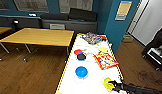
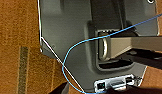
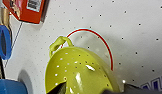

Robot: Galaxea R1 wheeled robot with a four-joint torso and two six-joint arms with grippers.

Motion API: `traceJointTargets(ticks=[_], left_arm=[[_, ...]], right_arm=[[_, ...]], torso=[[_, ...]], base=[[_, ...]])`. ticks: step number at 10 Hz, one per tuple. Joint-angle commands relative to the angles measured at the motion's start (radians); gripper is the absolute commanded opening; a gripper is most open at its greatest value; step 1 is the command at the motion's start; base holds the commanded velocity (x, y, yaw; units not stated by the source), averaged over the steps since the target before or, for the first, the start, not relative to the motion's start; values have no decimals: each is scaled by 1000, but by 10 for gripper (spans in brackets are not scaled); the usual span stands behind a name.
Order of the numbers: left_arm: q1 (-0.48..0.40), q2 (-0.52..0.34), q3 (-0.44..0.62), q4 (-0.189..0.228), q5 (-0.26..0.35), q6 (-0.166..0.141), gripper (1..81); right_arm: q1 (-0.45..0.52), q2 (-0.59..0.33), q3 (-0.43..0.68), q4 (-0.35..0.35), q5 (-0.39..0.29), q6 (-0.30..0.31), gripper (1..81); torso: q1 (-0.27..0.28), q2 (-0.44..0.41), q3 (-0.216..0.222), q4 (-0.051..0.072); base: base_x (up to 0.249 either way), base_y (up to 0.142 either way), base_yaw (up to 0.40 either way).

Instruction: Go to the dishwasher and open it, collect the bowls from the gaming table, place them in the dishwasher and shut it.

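Soft, blurry indoor light; glare on the gaming table (image 1: pixel 89 77), wide-angle edge bending.

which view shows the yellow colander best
The right wrist view: the yellow colander sits close up, its holes and loop handle plain, over the white table. The head view shows it small at the table's near end by the right gripper. The left wrist view shows floor and robot body.

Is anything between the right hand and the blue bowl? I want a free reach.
Nothing stands between them. The right hand is at the yellow colander near the gaming table edge; bare white top separates it from the blue bowl.
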Motion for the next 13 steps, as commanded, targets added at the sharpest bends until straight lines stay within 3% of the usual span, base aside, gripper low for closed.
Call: traceJointTargets(ticks=[1,5,8,9,11,12,13], left_arm=[[6,-7,3,-8,65,1,811],[6,-9,3,-22,65,1,811],[4,-1,8,-14,62,2,811],[6,-4,8,-10,60,2,811],[4,0,9,-5,56,2,811],[1,2,24,-2,54,4,811],[3,-3,50,-4,53,4,811]], right_arm=[[101,-25,36,10,-12,8,10],[101,-120,148,9,-15,8,10],[138,-380,399,-2,-26,3,10],[125,-470,464,-37,-37,3,10],[62,-597,527,-95,-132,3,10],[-15,-650,539,-121,-175,2,10],[-106,-707,578,-132,-172,-3,10]], torso=[[0,0,0,0],[0,0,0,0],[0,0,0,0],[0,0,0,0],[0,0,0,0],[0,0,0,0],[0,0,0,0]], base=[[0,0,0],[0,0,0],[0,0,0],[0,0,0],[0,0,0],[0,0,0],[0,0,0]])
